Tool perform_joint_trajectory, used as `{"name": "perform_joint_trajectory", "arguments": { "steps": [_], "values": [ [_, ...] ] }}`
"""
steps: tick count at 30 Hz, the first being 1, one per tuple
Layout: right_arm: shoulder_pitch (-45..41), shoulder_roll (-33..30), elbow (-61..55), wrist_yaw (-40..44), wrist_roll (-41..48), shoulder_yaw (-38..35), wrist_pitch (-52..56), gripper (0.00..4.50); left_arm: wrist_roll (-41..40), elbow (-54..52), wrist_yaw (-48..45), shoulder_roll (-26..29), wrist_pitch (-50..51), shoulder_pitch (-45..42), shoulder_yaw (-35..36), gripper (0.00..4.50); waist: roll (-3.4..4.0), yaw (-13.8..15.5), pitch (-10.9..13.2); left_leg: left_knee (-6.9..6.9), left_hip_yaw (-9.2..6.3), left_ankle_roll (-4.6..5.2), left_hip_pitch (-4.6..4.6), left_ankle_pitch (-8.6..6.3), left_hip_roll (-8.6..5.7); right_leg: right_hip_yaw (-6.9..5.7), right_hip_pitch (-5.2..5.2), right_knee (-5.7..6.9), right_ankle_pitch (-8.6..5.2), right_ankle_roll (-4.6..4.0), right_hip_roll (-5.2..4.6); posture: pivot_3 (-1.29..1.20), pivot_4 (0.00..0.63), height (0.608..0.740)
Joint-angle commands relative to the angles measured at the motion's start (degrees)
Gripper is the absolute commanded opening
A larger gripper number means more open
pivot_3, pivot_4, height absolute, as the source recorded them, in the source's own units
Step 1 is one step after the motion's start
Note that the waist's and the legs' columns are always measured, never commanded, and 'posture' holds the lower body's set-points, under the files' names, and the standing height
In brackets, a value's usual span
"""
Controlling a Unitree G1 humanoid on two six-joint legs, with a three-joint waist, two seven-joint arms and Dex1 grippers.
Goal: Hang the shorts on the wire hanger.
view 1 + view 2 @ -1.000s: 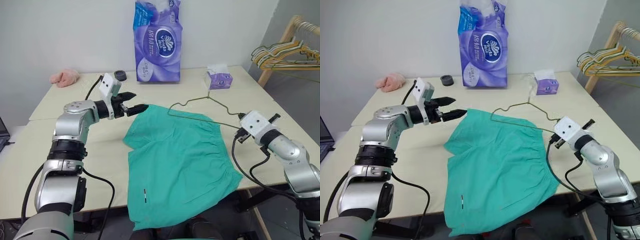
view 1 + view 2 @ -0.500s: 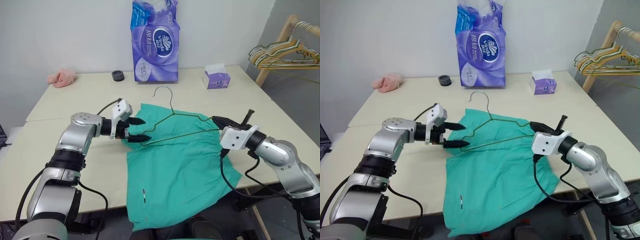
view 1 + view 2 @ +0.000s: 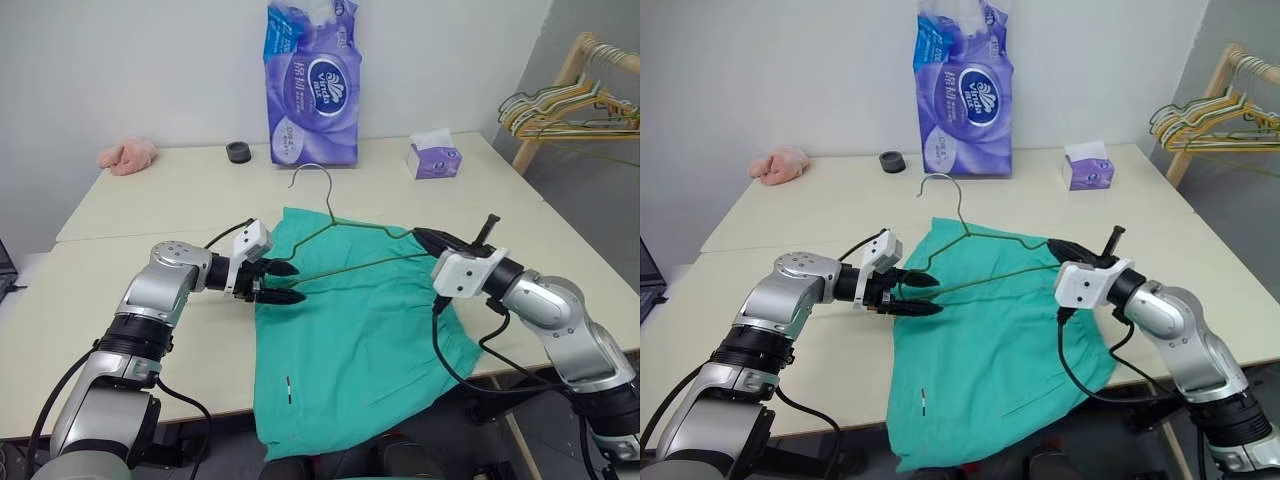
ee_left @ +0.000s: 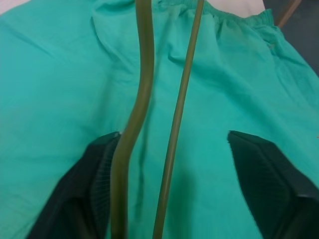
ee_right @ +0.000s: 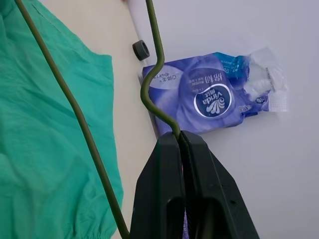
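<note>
Progress is judged early: in the left eye view the shorts [image 3: 350,340] are seen spread flat on the worktop [image 3: 150,210], one leg draped over its near edge, and none of the cloth is yet threaded onto the wire hanger [image 3: 345,250], which is held just above the waistband with its hook up. The hanger's right end is pinched in the right gripper [image 3: 425,238]; its left corner lies between the parted jaws of the left gripper [image 3: 283,283].

Right eye view: a purple tissue pack [image 3: 965,90], a small tissue box [image 3: 1087,165], a black ring [image 3: 892,161] and a pink cloth [image 3: 780,164] are seen far back, well apart from the work; spare hangers [image 3: 1205,120] are seen off to the right. Nothing is found in the way.

Left wrist view: two wire runs are seen between the half-open fingers [image 4: 102,174], one touching a pad, not clamped.

Right wrist view: the jaws are shut on the wire
</note>
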Motion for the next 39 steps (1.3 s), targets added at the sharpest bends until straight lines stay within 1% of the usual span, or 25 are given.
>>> {"name": "perform_joint_trajectory", "arguments": {
  "steps": [1,3,7,8,12,14,19,22,24,25,29,32,35,39],
  "values": [
    [-1.5,0.4,-2.4,-0.2,1.3,-2.5,-1.0,0.0,-1.3,-3.1,-1.6,1.0,0.8,0.7,0.4,2.06,0.0,0.0,0.0,0.0,0.02,0.0,0.02,0.0,0.0,0.01,0.0,0.02,-0.01,-0.01,0.01,-0.13,0.039,0.74],
    [-1.6,0.6,-2.5,-0.1,1.7,-2.8,-0.9,0.0,-1.4,-4.0,-1.4,0.9,1.3,1.2,0.3,1.4,0.0,0.0,0.0,-0.02,0.02,0.0,0.03,0.0,0.0,0.03,0.0,0.04,-0.01,-0.02,0.01,-0.13,0.043,0.74],
    [-1.4,0.8,-2.9,0.7,2.7,-3.0,-1.5,0.0,-1.3,-5.1,-0.7,0.4,2.0,1.3,0.2,0.24,-0.01,0.0,0.0,-0.02,0.03,0.0,0.06,0.0,0.0,0.04,0.0,0.07,-0.01,-0.03,0.01,-0.13,0.044,0.74],
    [-1.2,0.7,-3.1,0.9,2.8,-2.9,-1.9,0.0,-1.3,-5.2,-0.4,0.3,2.1,1.3,0.3,0.05,-0.01,0.0,0.0,-0.02,0.05,0.0,0.08,0.0,0.0,0.05,0.01,0.08,-0.01,-0.02,0.01,-0.13,0.044,0.74],
    [-0.1,-0.6,-3.5,2.8,2.3,-2.0,-4.1,0.0,-1.1,-5.7,0.5,-0.1,2.2,1.3,0.3,0.05,-0.01,0.0,0.0,-0.02,0.07,0.0,0.09,0.0,0.0,0.07,0.02,0.08,-0.02,-0.02,0.01,-0.13,0.046,0.74],
    [0.3,-2.2,-3.1,3.0,0.1,-1.4,-8.0,0.0,-0.9,-5.8,1.0,-0.2,2.2,1.3,0.4,0.05,-0.01,0.0,0.0,-0.02,0.08,0.0,0.09,0.0,0.0,0.07,0.02,0.08,-0.02,-0.02,0.01,-0.13,0.047,0.74],
    [1.5,-3.4,-3.0,4.4,1.1,-2.0,-9.5,1.29,1.9,-5.2,3.8,-0.6,-0.4,1.9,-0.6,0.0,-0.02,0.0,0.0,-0.04,0.1,0.0,0.14,0.0,0.0,0.11,0.03,0.09,-0.03,-0.01,0.02,-0.13,0.05,0.74],
    [4.7,-5.4,-4.2,8.9,3.6,-1.8,-7.7,2.32,3.1,-4.5,6.8,-1.4,-2.4,1.7,-0.4,0.0,-0.05,0.1,0.0,-0.04,0.15,0.0,0.15,0.0,0.0,0.14,0.04,0.1,-0.03,-0.02,0.03,-0.13,0.05,0.74],
    [7.9,-5.7,-7.1,12.4,9.1,-3.0,-0.1,3.03,4.0,-4.5,7.9,-1.6,-4.3,1.6,-0.5,0.0,-0.16,0.2,0.1,-0.04,0.13,0.0,0.15,0.0,0.0,0.13,0.05,0.08,-0.03,-0.02,0.02,-0.13,0.06,0.74],
    [8.1,-6.0,-8.4,13.5,11.5,-4.4,3.7,3.33,4.6,-4.9,8.2,-1.6,-5.7,1.6,-0.9,0.0,-0.15,0.2,0.1,-0.03,0.11,0.0,0.15,0.0,0.01,0.12,0.05,0.09,-0.02,-0.02,0.01,-0.13,0.06,0.74],
    [7.1,-7.3,-11.9,16.2,16.4,-8.1,13.9,3.33,7.2,-6.0,8.4,-1.0,-10.3,1.5,-2.3,0.0,-0.1,0.0,0.1,-0.03,0.21,0.0,0.23,0.0,0.01,0.2,0.07,0.14,-0.02,-0.02,-0.01,-0.14,0.062,0.74],
    [4.6,-8.9,-14.9,19.0,20.5,-9.0,25.0,3.33,9.3,-9.9,6.7,-0.1,-13.5,1.6,-4.6,0.0,-0.1,0.1,0.1,-0.07,0.19,0.0,0.24,0.0,0.03,0.18,0.07,0.12,-0.03,-0.01,-0.01,-0.15,0.06,0.74],
    [2.4,-9.8,-16.1,20.1,21.1,-7.8,30.8,3.33,10.2,-11.3,6.5,0.2,-14.6,1.6,-5.5,0.0,-0.1,0.1,0.1,-0.09,0.18,0.0,0.24,-0.01,0.04,0.16,0.07,0.1,-0.04,-0.03,-0.01,-0.15,0.06,0.74],
    [0.2,-10.9,-17.3,23.1,22.8,-4.1,39.7,3.33,12.4,-12.3,7.0,-0.1,-17.0,0.9,-7.1,0.0,-0.08,0.0,0.1,-0.09,0.2,0.0,0.24,-0.01,0.04,0.17,0.06,0.1,-0.08,0.05,-0.01,-0.15,0.062,0.74]
  ]
}}
